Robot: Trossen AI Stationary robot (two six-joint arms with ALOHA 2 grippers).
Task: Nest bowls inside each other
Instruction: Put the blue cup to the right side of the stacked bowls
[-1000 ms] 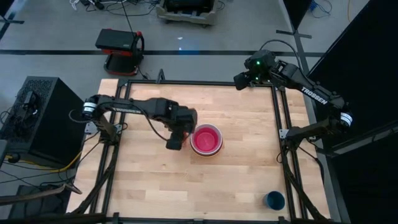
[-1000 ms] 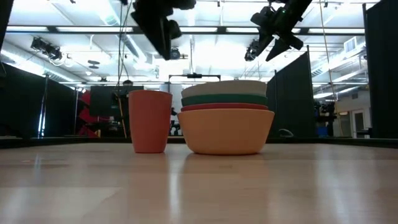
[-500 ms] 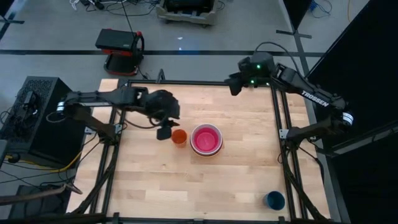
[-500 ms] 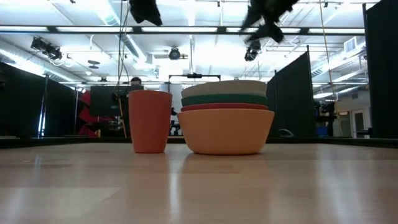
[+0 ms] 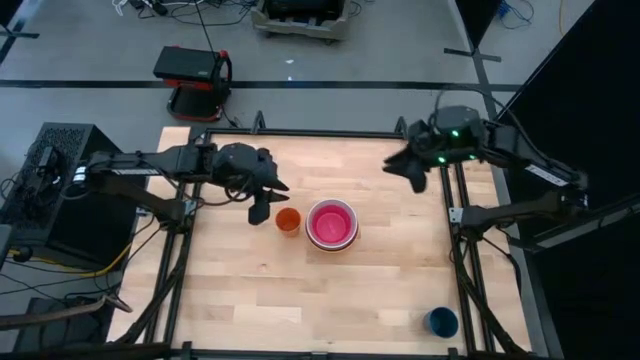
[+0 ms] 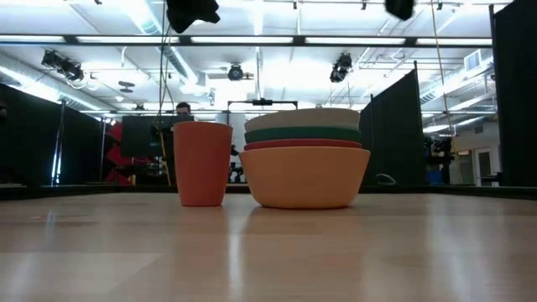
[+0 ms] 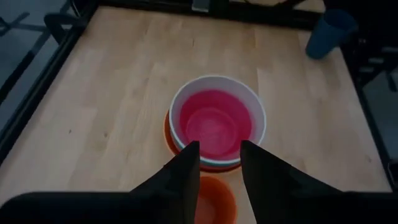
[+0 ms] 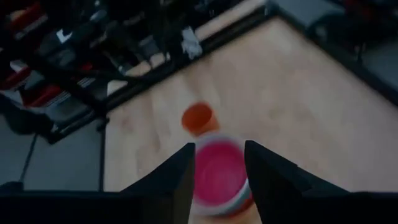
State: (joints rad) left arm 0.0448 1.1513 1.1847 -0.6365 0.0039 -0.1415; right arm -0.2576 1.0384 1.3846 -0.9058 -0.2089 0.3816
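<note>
The bowls [image 5: 332, 223] are being shown nested in one stack near the middle of the wooden table [image 5: 400, 290], the magenta-pink one innermost when seen from above. In the low view the stack [image 6: 305, 166] is being shown with light orange at the bottom, then red-orange, teal and white rims above. The small orange cup [image 5: 288, 221] is standing just beside the stack on its left-arm side, apart from it in the high view. The dark blue cup [image 5: 441, 322] is being kept near the table's front right corner, well apart from the stack.

The left gripper [image 5: 259, 209] is being held above the table just beside the orange cup; its fingers [image 7: 183, 177] are parted by a narrow gap with nothing grasped between them. The right gripper [image 5: 415, 180] is being held over the table's right rear edge, well apart from the stack; its fingers [image 8: 177, 177] are likewise parted and empty.

Broad bare wood is being left open in front of the stack and toward the right. The table is bordered by a black frame [image 5: 300, 133]. The right arm bears the word TROSSEN.
</note>
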